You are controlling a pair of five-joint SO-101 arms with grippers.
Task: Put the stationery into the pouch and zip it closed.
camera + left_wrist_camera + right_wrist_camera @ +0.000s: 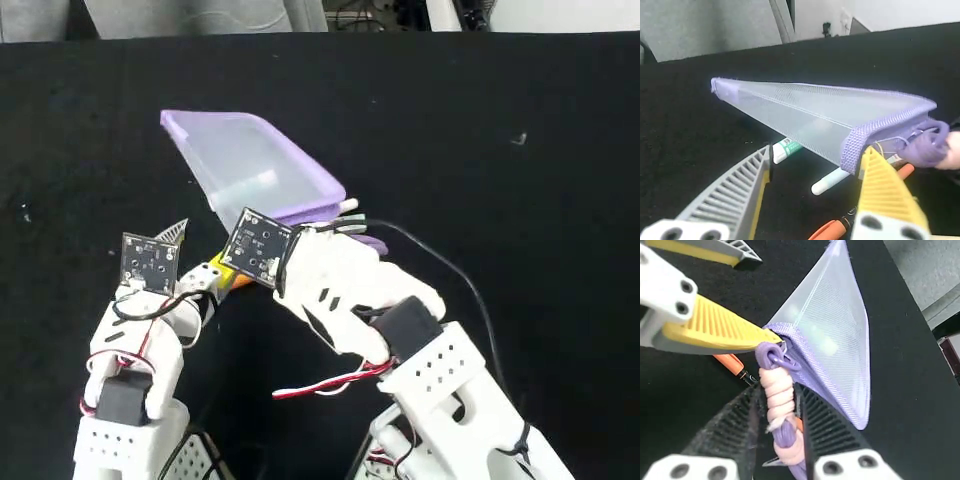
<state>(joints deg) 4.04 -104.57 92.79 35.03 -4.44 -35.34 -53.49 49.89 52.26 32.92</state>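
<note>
The right end effector, clamped on the zip pull, has the pouch stretching lengthwise away from it, with the open left end effector beside that near corner.

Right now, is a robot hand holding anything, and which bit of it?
The right gripper pinches the pink-and-purple braided cord pull on the translucent purple mesh pouch. The left gripper is open, holding nothing.

We see a black table with a small pale fleck on it at two o'clock. Past its far edge, dark cables lie at twelve o'clock and a white surface at one o'clock. A grey panel stands beyond the table.
</note>
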